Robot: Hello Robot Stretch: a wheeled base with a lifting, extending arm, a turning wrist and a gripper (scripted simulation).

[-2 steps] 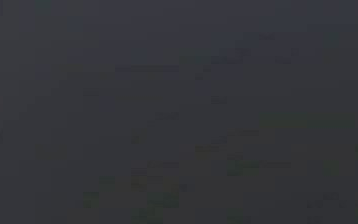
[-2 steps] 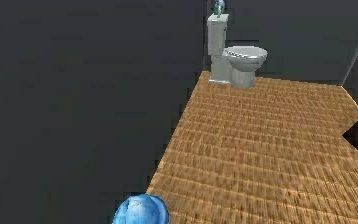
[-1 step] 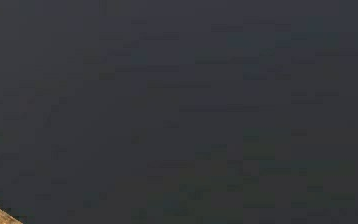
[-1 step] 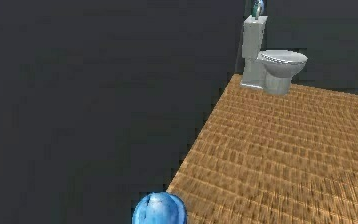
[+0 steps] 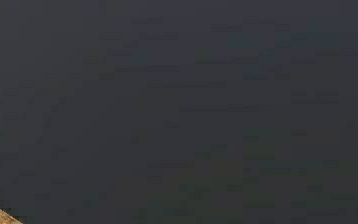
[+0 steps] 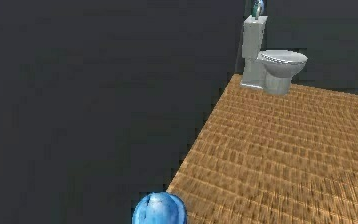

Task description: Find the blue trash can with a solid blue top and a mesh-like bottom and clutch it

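Bathroom wood floor (image 6: 287,150): blue domed top (image 6: 159,211), likely the trash can's, sits well apart from the toilet (image 6: 275,66).
Judged light, stiff plastic with a slick lid and flexing mesh: take the rim under the dome. A dark wall (image 6: 87,90) runs from it to the toilet; the gripper's state cannot be told.

Dark wall (image 6: 87,90), wooden floor (image 6: 287,150), white toilet (image 6: 277,68), blue rounded thing (image 6: 159,211) at bottom

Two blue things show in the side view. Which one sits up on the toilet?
The small bluish object atop the toilet tank, at the arm side view's top. The other, a bigger rounded blue thing, shows at its bottom edge.
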